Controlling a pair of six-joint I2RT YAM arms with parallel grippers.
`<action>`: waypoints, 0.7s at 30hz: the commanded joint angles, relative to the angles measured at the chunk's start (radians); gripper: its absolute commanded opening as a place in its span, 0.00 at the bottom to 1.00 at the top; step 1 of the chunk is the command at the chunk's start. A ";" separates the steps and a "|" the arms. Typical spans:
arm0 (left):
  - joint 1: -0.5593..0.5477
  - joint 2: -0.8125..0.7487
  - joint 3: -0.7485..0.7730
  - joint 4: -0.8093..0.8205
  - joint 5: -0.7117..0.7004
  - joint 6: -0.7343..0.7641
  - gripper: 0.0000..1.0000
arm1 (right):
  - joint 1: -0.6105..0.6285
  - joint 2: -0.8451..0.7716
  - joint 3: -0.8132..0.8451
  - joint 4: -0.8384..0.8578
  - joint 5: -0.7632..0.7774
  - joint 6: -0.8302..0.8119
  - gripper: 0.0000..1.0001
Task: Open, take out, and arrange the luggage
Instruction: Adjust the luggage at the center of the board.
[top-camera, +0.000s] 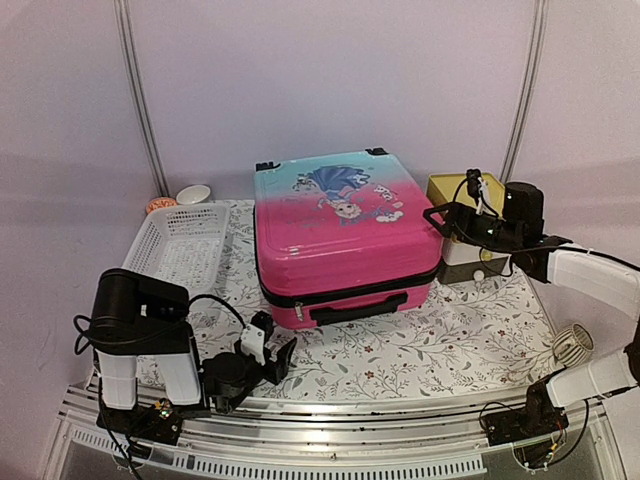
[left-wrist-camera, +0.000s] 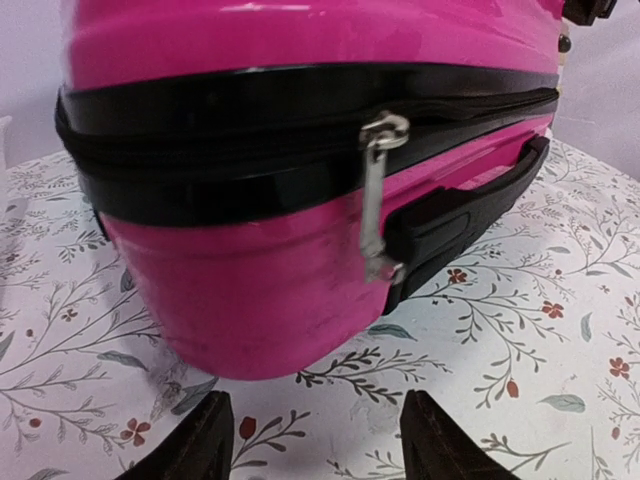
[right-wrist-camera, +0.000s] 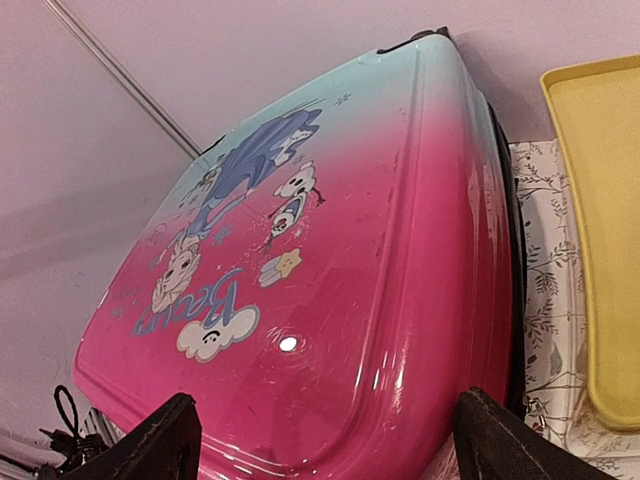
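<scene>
The luggage (top-camera: 340, 235) lies flat and closed on the flowered cloth, pink fading to turquoise, with a cartoon print on top. Its black handle (top-camera: 358, 308) faces the near edge. My left gripper (top-camera: 268, 348) sits low on the cloth just before the case's near left corner, open and empty. In the left wrist view the zipper pull (left-wrist-camera: 378, 190) hangs down from the black zipper band, above and beyond my left gripper (left-wrist-camera: 318, 445). My right gripper (top-camera: 438, 214) hovers at the case's right side, open. Beyond the right gripper (right-wrist-camera: 335, 445), the pink lid (right-wrist-camera: 350, 300) fills the right wrist view.
A white perforated basket (top-camera: 185, 245) stands left of the case, with a small bowl (top-camera: 193, 193) behind it. A yellow-topped box (top-camera: 465, 188) stands close to the case's right side, under my right arm. A round white object (top-camera: 572, 345) lies at the right edge.
</scene>
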 joint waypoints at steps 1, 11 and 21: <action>0.015 -0.034 -0.007 0.264 0.007 -0.007 0.60 | 0.118 -0.007 -0.015 0.034 -0.173 0.019 0.88; 0.056 -0.038 -0.007 0.265 0.000 -0.032 0.54 | 0.140 -0.119 -0.068 0.023 0.040 -0.016 0.89; 0.111 -0.037 0.018 0.254 0.001 -0.004 0.51 | 0.139 -0.194 -0.105 0.030 0.106 -0.043 0.89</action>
